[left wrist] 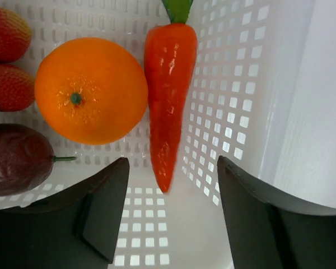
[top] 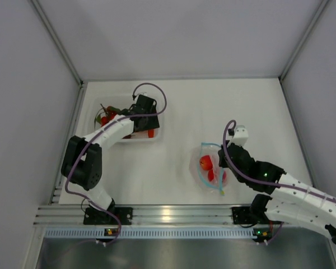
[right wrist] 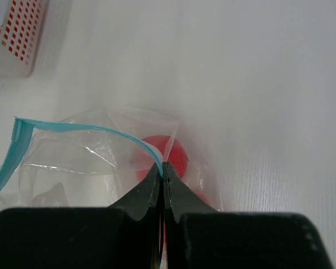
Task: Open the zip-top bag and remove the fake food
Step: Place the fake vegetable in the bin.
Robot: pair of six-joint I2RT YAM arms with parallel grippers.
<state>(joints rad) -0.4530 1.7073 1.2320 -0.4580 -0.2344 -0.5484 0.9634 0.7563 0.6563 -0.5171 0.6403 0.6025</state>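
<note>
Basket [left wrist: 229, 112] of white perforated plastic holds one orange [left wrist: 89, 89], one carrot [left wrist: 168, 84], one dark purple fruit [left wrist: 14, 157] and at least two strawberries [left wrist: 8, 33]. The left jaws hang open above it. On the worktop [top: 213, 106] lies one zip-top bag [right wrist: 73, 157] holding at least two red fruits [top: 205, 163]. The right jaws are pinched closed on its teal zip strip [right wrist: 78, 128].

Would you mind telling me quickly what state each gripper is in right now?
Left gripper: open, empty, over the carrot.
Right gripper: shut on the edge of the zip-top bag.
</note>
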